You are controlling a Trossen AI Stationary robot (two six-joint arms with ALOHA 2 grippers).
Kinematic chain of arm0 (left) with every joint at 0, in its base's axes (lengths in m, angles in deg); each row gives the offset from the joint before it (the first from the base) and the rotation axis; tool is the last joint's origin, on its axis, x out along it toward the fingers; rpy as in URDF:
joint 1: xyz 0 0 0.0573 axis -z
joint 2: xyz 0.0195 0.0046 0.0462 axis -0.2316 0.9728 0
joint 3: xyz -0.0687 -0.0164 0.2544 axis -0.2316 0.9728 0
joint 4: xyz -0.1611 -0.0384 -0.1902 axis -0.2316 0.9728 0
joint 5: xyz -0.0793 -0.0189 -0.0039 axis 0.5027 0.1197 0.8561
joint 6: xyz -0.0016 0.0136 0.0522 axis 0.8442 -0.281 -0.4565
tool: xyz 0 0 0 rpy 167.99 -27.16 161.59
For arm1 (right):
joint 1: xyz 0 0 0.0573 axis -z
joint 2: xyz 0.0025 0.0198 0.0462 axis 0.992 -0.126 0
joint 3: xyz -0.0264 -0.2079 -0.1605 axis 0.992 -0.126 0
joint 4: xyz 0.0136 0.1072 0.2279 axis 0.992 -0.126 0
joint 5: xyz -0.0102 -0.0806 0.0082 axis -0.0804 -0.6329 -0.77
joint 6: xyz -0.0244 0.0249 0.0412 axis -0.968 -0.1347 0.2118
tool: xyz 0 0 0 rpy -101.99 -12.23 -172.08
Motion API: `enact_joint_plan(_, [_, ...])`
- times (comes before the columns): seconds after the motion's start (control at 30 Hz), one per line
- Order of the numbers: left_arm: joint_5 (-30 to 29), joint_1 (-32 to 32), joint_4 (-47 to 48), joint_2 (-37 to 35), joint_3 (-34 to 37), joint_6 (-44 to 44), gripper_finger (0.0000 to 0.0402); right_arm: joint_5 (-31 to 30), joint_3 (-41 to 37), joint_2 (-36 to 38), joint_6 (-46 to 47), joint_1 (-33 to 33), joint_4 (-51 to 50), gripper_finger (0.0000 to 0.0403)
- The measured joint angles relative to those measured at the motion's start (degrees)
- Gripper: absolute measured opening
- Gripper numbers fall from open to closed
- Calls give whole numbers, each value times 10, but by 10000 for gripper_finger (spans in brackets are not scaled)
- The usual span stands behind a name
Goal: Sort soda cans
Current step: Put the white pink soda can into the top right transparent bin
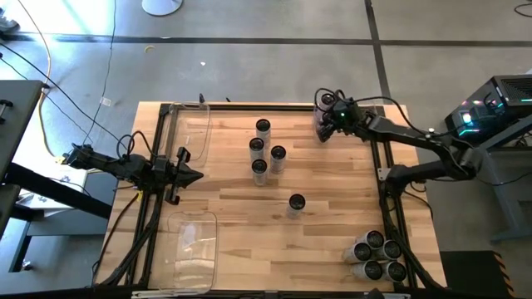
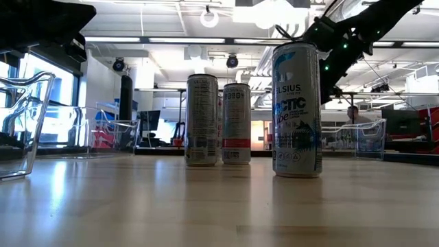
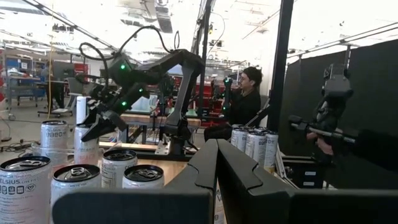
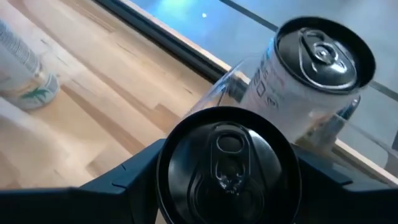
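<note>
Several soda cans stand upright on the wooden table: a group (image 1: 263,149) near the middle, a single can (image 1: 296,203) nearer, and a cluster (image 1: 378,257) at the near right corner. In the low view a Celsius can (image 2: 296,110) stands closest. My right gripper (image 1: 326,124) is at the far right of the table, shut on a black-topped can (image 4: 227,165). Just beyond it a silver can (image 4: 311,68) stands behind a clear bin wall (image 4: 214,93). My left gripper (image 1: 189,175) waits shut at the table's left edge, touching nothing. My right gripper holds the black-topped can by its upper wall (image 4: 168,186), just below the rim, pinched between the two fingers (image 4: 124,183). The fingers come slanting down from the table's right side. The can stays upright; whether its base is on the table is hidden by the can itself.
Clear plastic bins lie along the left side, one far (image 1: 189,124) and one near (image 1: 193,241). Black frame rails (image 1: 158,191) run along the table's sides. Bare wood lies between the middle cans and the right rail. A person (image 3: 244,99) sits in the room beyond.
</note>
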Motion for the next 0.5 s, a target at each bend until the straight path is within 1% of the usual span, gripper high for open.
enact_joint_plan(0.17, [0, 0, 0, 0, 0, 0, 0, -1, 1, -13, -6, 0, 22, 270])
enact_joint_plan(0.33, [0, 0, 0, 0, 0, 0, 0, 2, 5, 0, -6, 0, 8, 272])
enact_joint_plan(0.5, [0, 0, 0, 0, 0, 0, 0, 1, 8, 13, -5, 0, 15, 273])
